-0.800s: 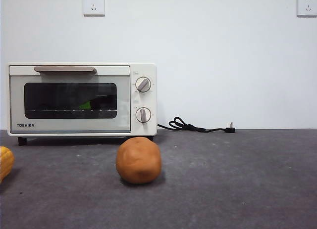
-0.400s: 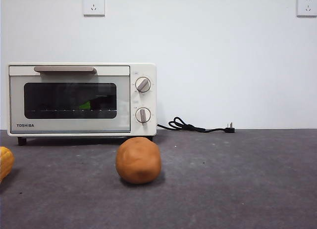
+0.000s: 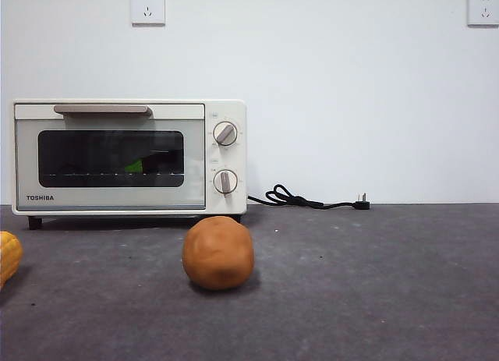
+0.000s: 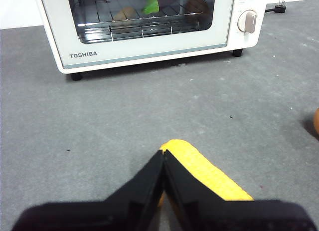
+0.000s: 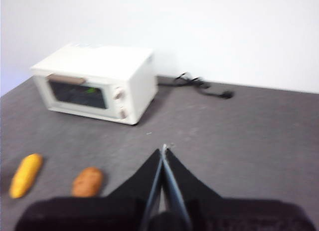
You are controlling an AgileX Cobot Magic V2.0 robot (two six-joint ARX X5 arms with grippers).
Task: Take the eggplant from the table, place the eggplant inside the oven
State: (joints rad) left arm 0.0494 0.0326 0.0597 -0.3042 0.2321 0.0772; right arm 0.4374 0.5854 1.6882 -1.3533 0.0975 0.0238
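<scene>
The cream-white oven stands at the back left of the dark grey table with its door closed. Through the glass only the eggplant's green stem cap shows, lying on the wire rack; the left wrist view shows this eggplant cap too, while the purple body is lost in the dark. My left gripper is shut and empty, hovering over the table in front of the oven. High above the table's right side, my right gripper is shut and empty, far from the oven.
An orange-brown ball sits in front of the oven's knobs. A yellow corn-like item lies at the left edge, right under my left gripper as the corn. A black power cable trails right of the oven.
</scene>
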